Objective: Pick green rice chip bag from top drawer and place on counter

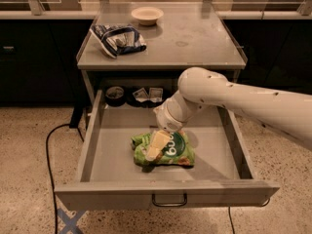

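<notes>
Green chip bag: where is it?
In the camera view, the green rice chip bag lies mid-floor in the open top drawer, with the gripper right over it.

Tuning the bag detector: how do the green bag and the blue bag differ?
Colour: the green bag is bright green; the blue bag is dark blue and white. Place: the green bag lies in the open drawer; the blue bag lies on the counter. The gripper is over the green bag only. Both are crumpled.
</notes>
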Tool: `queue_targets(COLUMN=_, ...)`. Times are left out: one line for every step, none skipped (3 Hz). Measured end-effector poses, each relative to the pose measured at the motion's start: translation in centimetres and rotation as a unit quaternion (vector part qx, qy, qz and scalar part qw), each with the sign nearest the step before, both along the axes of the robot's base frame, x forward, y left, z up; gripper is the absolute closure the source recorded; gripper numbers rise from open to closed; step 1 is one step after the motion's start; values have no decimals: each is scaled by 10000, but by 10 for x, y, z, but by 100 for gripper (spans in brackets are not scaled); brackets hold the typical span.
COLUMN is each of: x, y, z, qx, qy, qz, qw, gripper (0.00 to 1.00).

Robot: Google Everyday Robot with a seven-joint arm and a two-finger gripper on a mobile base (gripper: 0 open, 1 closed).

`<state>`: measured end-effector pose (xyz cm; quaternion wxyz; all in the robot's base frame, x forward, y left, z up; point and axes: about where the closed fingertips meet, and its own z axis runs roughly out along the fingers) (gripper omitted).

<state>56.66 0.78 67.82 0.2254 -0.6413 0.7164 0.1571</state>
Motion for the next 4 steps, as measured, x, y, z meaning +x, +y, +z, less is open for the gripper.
queue_targets(x=-5, y=1, z=-20, qx=217, qy=241, qz=-90, qw=9994, gripper=0)
queue_targets(x=-13, y=10, z=-42, qx=293, qy=472, qz=-25, qw=9985, gripper=0)
queue_targets(x=-23, y=21, z=-61, qx=301, qy=667, qz=99, qw=9973, gripper=0)
queue_targets(x=-23, y=21, z=-61, qx=302, qy=671, qz=100, qw=9972, gripper=18)
